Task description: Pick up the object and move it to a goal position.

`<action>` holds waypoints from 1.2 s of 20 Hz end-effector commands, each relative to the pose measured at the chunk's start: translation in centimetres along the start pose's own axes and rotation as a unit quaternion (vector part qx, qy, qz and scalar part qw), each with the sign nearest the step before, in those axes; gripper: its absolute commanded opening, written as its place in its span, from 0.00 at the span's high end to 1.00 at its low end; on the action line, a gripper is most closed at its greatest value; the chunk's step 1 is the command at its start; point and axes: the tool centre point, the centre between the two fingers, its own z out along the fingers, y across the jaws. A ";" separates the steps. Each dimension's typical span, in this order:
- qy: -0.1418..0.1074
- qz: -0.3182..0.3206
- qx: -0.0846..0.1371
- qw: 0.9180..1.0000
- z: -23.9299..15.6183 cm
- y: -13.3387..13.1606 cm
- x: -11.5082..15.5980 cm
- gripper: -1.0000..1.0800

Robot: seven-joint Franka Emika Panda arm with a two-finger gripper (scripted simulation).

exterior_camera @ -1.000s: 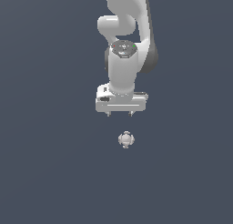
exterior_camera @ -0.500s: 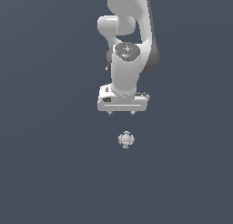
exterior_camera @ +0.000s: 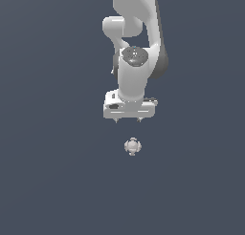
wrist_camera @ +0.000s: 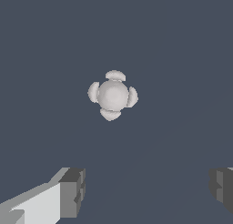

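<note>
The object (exterior_camera: 132,146) is a tiny pale grey-white round lump with small knobs around it, lying on the dark grey surface. In the exterior view it sits just in front of and slightly to the exterior view's right of my gripper (exterior_camera: 128,120). The gripper is white, points downward, is open and empty, and does not touch the object. In the wrist view the object (wrist_camera: 112,95) lies beyond the two fingertips (wrist_camera: 73,191), which stand wide apart; the gripper's midpoint (wrist_camera: 148,189) is clear of it.
The white arm (exterior_camera: 136,48) rises behind the gripper toward the top of the exterior view. The flat dark grey surface (exterior_camera: 48,172) spreads all around.
The arm's wrist has turned and the gripper has shifted slightly; the object has stayed where it was.
</note>
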 end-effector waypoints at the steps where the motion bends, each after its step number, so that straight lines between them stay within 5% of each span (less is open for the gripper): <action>1: 0.000 -0.014 0.000 1.000 0.3 -0.1 0.3 0.04; 12: 0.000 -0.132 0.001 0.991 2.6 -1.2 2.7 0.04; 24: 0.004 -0.289 0.008 0.957 6.2 -2.8 5.6 0.04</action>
